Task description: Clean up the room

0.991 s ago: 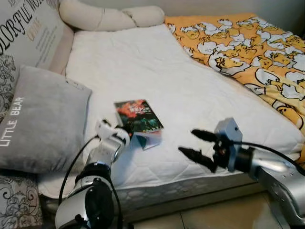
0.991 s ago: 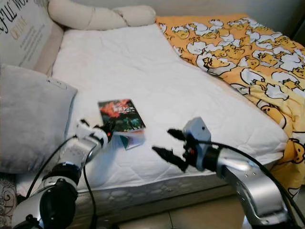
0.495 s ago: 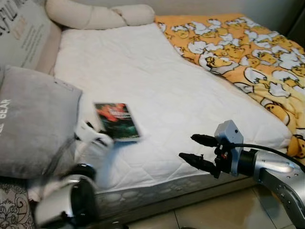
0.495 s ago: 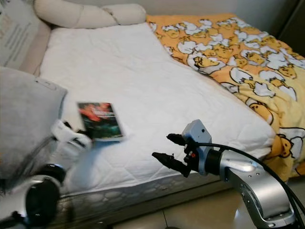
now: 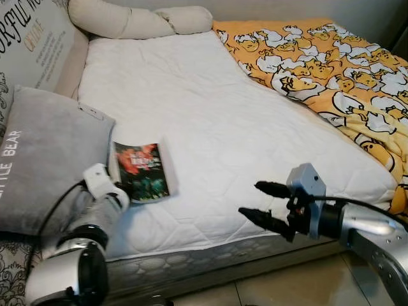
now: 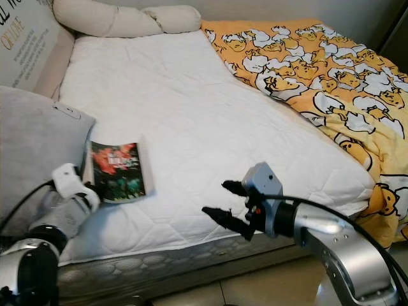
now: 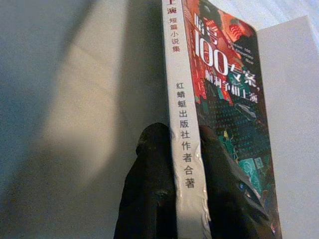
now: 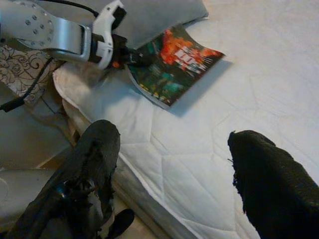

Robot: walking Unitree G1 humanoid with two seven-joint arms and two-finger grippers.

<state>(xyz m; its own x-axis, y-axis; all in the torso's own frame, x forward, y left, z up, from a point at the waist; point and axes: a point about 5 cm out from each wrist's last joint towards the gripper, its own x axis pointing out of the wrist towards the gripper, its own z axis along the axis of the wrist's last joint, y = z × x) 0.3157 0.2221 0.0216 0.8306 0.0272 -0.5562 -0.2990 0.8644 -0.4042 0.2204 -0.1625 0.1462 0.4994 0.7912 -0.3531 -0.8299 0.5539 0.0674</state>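
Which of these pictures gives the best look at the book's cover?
The left wrist view: the book's cover is close to the camera and its title can be read. The left wrist view also shows the spine, pinched by the left gripper. The eye views show the cover small on the bed.

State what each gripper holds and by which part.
The left gripper holds the book by its spine edge, at the near end. The right gripper is open and holds nothing.
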